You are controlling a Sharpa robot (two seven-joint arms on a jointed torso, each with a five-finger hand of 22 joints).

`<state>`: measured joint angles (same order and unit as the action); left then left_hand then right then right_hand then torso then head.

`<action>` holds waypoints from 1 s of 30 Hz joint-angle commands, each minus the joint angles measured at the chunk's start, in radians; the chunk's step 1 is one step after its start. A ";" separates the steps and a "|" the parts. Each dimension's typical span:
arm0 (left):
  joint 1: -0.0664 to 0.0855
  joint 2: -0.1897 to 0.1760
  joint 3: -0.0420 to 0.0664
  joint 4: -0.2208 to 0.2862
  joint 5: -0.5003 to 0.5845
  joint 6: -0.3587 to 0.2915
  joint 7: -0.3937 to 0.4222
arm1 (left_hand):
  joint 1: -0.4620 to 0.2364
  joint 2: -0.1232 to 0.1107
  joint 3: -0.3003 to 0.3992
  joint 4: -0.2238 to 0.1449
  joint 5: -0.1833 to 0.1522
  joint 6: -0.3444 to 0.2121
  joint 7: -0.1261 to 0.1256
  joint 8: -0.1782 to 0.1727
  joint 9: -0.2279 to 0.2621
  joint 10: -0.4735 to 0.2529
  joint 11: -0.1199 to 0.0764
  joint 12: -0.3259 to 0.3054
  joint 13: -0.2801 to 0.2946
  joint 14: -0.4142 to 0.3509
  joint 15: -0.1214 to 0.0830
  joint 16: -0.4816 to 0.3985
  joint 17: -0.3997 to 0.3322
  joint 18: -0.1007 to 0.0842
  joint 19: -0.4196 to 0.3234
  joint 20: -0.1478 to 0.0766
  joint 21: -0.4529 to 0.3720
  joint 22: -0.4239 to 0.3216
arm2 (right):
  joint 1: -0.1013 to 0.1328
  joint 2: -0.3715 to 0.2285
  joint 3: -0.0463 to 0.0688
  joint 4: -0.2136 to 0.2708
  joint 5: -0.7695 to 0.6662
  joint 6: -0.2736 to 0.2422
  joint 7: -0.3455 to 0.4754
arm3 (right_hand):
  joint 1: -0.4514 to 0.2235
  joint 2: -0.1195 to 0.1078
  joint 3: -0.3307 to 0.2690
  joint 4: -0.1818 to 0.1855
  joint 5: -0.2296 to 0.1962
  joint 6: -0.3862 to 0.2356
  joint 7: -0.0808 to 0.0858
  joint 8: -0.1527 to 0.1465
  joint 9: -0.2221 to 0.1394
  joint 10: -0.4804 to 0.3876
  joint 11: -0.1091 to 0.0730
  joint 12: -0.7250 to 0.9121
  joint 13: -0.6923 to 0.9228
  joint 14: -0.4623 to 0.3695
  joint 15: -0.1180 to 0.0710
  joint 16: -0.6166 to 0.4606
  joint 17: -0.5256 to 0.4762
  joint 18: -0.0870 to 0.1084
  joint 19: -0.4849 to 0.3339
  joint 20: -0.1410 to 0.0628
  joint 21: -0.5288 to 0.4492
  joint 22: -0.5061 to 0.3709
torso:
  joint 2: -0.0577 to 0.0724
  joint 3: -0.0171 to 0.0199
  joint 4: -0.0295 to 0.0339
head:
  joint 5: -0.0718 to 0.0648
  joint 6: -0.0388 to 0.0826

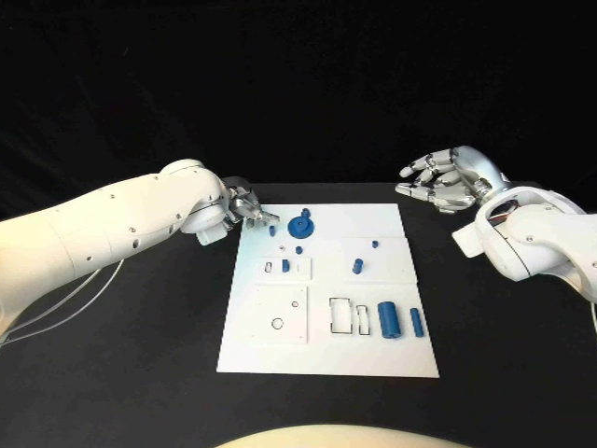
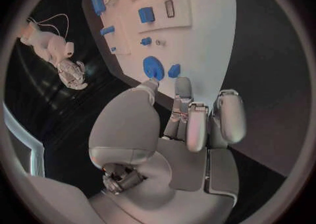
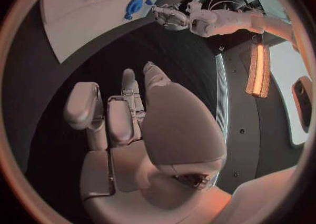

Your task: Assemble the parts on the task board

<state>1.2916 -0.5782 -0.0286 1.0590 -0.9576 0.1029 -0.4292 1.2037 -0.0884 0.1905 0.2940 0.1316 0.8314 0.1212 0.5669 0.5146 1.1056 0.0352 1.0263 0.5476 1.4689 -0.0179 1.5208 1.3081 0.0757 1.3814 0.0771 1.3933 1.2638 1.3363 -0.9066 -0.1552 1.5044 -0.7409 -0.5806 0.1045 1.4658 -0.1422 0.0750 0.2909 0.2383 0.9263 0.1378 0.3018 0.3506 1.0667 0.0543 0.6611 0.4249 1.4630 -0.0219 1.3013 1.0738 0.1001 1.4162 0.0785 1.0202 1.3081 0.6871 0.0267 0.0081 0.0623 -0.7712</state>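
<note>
Two robot hands flank the task board (image 1: 328, 355); the left robot hand (image 1: 249, 211), fingers apart and holding nothing, hovers near the round blue gear (image 1: 301, 226), probably to grasp the small blue part beside it; the right robot hand (image 1: 447, 181) waits well clear, fingers loosely apart and empty.

One white task board (image 1: 328, 355) lies on one black table (image 1: 110, 373). About eight blue parts sit on it, though the smallest are hard to separate: one round gear-like part (image 1: 301, 226), one tall cylinder (image 1: 389, 320). Two hands show.

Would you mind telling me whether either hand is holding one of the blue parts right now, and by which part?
Nothing is held. The left hand hovers at the task board near a small blue part, fingers apart; the right hand is empty, off the board.
</note>
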 commanded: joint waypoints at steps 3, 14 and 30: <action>0.006 0.018 0.001 -0.016 -0.057 0.066 -0.050 | -0.019 0.005 -0.007 0.000 0.001 0.004 -0.009 0.007 0.003 0.017 0.001 0.020 0.029 0.065 -0.008 0.006 0.144 -0.008 0.012 0.000 0.009 0.009 | 0.001 0.002 0.001 -0.002 0.065 -0.005 0.046 | -0.012 0.002 0.008 0.000 0.004 -0.009 -0.001 0.005 0.001 -0.010 0.000 0.001 0.001 -0.008 0.000 -0.009 -0.006 0.001 -0.009 0.001 -0.007 0.007 | 0.001 0.0006 -0.0017 | 0.000 -0.002; 0.008 0.049 0.001 -0.040 -0.059 0.114 -0.065 | -0.031 0.011 -0.012 0.000 -0.002 0.012 -0.012 0.011 0.009 0.025 -0.001 0.038 0.055 0.068 -0.010 0.009 0.150 -0.010 0.016 -0.001 0.017 0.020 | 0.002 0.007 0.000 -0.007 0.057 -0.009 0.041 | -0.014 0.000 0.013 -0.001 0.008 -0.017 0.001 0.008 0.002 -0.024 0.003 -0.004 0.000 -0.015 0.002 -0.020 -0.025 0.004 -0.017 0.003 -0.031 -0.003 | 0.000 0.0001 0.0006 | -0.002 -0.007; 0.008 0.069 -0.001 -0.055 -0.063 0.108 -0.078 | -0.013 0.027 0.001 -0.002 0.001 0.016 -0.016 0.014 0.018 0.023 -0.005 0.045 0.066 0.068 -0.013 0.008 0.150 -0.010 0.014 -0.002 0.020 0.023 | 0.002 0.008 0.000 -0.007 0.048 -0.009 0.036 | -0.016 0.001 0.019 0.000 0.009 -0.024 0.003 0.011 0.002 -0.032 0.006 -0.010 -0.004 -0.020 0.004 -0.025 -0.033 0.005 -0.020 0.005 -0.039 -0.006 | -0.001 0.0002 0.0005 | -0.005 -0.012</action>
<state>1.2972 -0.5126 -0.0300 1.0043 -1.0143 0.2000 -0.4994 1.1907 -0.0672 0.1879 0.2907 0.1316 0.8456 0.1071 0.5756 0.5318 1.1225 0.0323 1.0681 0.6138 1.4687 -0.0250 1.5246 1.3078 0.0755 1.3885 0.0769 1.4094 1.2860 1.3378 -0.8999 -0.1554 1.4966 -0.6863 -0.5892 0.1292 1.4578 -0.1422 0.0859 0.2909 0.2422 0.9092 0.1407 0.3095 0.3516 1.0418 0.0578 0.6563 0.4224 1.4519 -0.0181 1.2826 1.0423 0.1000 1.4052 0.0826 0.9846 1.3036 0.6868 0.0262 0.0083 0.0574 -0.7825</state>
